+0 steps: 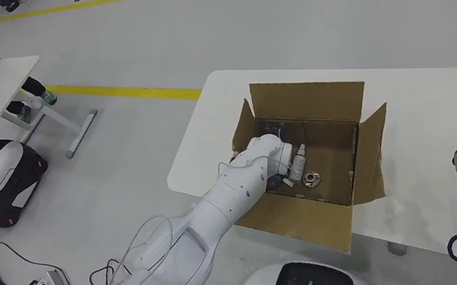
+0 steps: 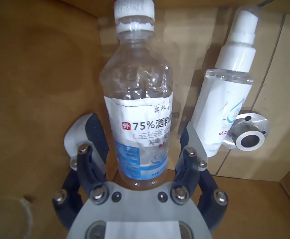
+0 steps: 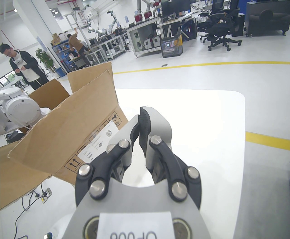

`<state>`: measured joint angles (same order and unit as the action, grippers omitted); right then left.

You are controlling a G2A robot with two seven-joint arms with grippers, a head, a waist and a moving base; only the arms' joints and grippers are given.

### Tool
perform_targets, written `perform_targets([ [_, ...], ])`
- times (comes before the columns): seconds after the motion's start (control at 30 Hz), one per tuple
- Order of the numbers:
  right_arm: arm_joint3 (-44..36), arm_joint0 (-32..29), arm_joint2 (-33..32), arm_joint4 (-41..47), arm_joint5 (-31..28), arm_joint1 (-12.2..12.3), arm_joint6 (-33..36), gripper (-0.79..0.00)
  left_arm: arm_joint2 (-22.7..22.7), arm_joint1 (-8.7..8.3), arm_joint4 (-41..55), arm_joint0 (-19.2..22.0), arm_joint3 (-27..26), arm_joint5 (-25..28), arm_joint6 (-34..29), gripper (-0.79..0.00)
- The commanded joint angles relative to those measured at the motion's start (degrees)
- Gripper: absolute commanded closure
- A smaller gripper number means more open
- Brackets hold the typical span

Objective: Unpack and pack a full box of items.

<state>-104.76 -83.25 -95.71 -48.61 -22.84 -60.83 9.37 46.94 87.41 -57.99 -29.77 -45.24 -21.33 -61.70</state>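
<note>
There it was, the left pincer (image 2: 136, 132) down inside the cardboard box (image 1: 306, 94), spread wide, with the clear bottle (image 2: 138, 90) lying right between its fingers (image 2: 78, 133). There was a gap on either side of the bottle, so nothing was gripped yet. The fingers flanked the lower, labelled half, while the white cap pointed away from the wrist towards the box wall.

Just outside one finger lay a white spray bottle (image 2: 226, 95), close enough that I couldn't say whether it touched. A little metal flange (image 2: 249, 135) sat against its far side.

My guess was that the clear bottle would be light and thin-walled (I couldn't tell how full it was), so it would dent under a hard squeeze and skid on its bare plastic. The papered band between the fingers looked the sensible place to hold it, low on the body and well clear of the tapering neck. Closing in might nudge that spray bottle.

Away from the box, the right pincer (image 3: 141, 126) hung over the white table (image 3: 204, 108) with its pads pressed together on nothing, well clear of the box's outer flap.
</note>
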Motion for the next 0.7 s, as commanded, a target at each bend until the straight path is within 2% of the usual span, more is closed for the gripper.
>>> perform_targets([
  [0.0,0.0,0.0,0.0,0.0,0.0,0.0,0.0,-0.179,0.1,0.2,0.3,0.0,0.7,0.3,0.5,-0.419],
  [0.03,0.0,0.0,0.0,0.0,0.0,0.0,0.0,-0.28,0.1,0.29,0.4,0.1,1.0,0.4,0.8,-0.351],
  [0.07,0.0,0.0,0.0,0.0,0.0,0.0,0.0,-0.332,0.2,0.39,0.5,0.2,1.2,0.5,1.0,-0.252],
  [0.1,0.0,0.0,0.0,0.0,0.0,0.0,0.0,-0.4,0.2,0.47,0.6,0.2,1.4,0.6,1.2,-0.077],
  [0.13,0.0,0.0,0.0,0.0,0.0,0.0,0.0,-0.594,0.3,0.54,0.7,0.2,1.4,0.7,1.4,0.0],
  [0.17,0.0,0.0,0.0,0.0,0.0,0.0,0.0,-0.785,0.4,0.59,0.8,0.2,1.4,0.8,1.6,0.0],
  [0.43,0.0,0.0,0.0,0.0,0.0,0.0,0.0,-0.785,2.6,0.13,1.0,0.0,-2.0,1.7,1.1,0.0],
  [0.67,-2.1,-0.6,0.5,2.2,-1.3,-0.1,0.5,-0.785,5.9,-1.64,-1.5,-2.9,-13.0,2.7,-2.8,0.0],
])
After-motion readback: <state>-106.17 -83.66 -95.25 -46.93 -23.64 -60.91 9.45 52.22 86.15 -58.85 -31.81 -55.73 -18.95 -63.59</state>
